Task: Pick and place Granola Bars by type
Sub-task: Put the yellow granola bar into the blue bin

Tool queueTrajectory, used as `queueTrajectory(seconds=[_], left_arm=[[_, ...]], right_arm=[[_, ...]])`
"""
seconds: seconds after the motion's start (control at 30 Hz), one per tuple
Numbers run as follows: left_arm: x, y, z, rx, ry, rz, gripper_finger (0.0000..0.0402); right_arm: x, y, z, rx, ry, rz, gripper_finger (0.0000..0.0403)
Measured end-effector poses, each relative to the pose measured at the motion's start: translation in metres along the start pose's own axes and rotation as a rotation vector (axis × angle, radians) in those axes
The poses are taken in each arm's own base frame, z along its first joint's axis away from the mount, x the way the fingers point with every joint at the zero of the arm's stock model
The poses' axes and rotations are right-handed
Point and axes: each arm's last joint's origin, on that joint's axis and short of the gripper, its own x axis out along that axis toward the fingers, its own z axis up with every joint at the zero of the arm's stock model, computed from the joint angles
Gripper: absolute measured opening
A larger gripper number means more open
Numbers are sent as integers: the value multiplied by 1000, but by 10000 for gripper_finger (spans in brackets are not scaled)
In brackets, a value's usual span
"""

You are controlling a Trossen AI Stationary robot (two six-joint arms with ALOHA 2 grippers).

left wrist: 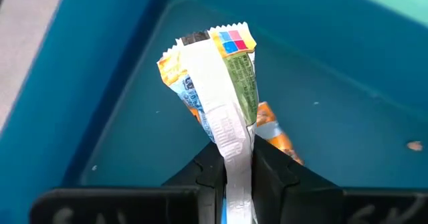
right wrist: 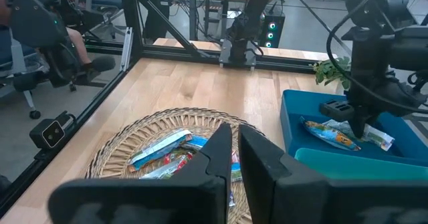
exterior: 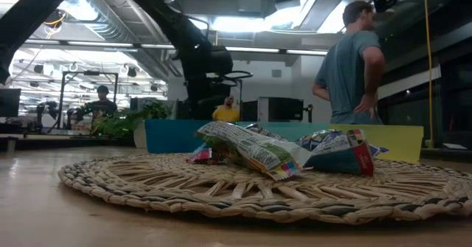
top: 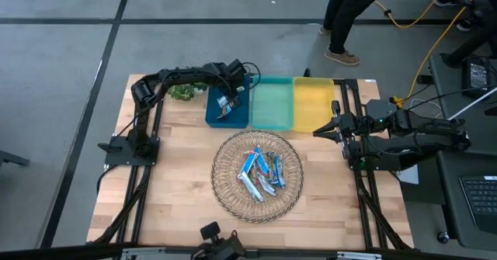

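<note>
My left gripper [top: 227,103] reaches down into the blue bin [top: 211,114] at the table's far side, shut on a granola bar [left wrist: 221,83] with a white, green and blue wrapper. A second bar [right wrist: 327,133], orange and blue, lies on the bin's floor beside it. Several more granola bars [top: 260,173], mostly blue, lie heaped on the round wicker tray [top: 221,190] at mid-table. My right gripper [top: 317,131] waits shut above the table's right side, holding nothing. My left gripper pinches the bar near its middle, with the wrapper's white back seam [left wrist: 234,164] between its two fingers. The fingers come from above, slanting steeply down, and stand across the bar. The bar lies roughly level across the fingers in the blue bin; whether its far end [left wrist: 207,43] rests on the floor I cannot tell.
A teal bin [top: 272,103] and a yellow bin [top: 312,103] stand in a row to the right of the blue one. A green plant [top: 183,92] sits left of the blue bin. A person [top: 349,19] stands beyond the far edge.
</note>
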Motion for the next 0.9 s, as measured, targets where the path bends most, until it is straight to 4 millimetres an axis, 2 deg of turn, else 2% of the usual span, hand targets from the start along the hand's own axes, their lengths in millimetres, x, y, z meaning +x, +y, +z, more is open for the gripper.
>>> queueTrajectory(seconds=[0.77,0.9], left_arm=[[0,2,-4,-1,41,0,45],[0,2,-6,0,56,-3,56]], right_arm=[[0,0,0,0,0,0,32],[0,0,0,0,0,0,32]])
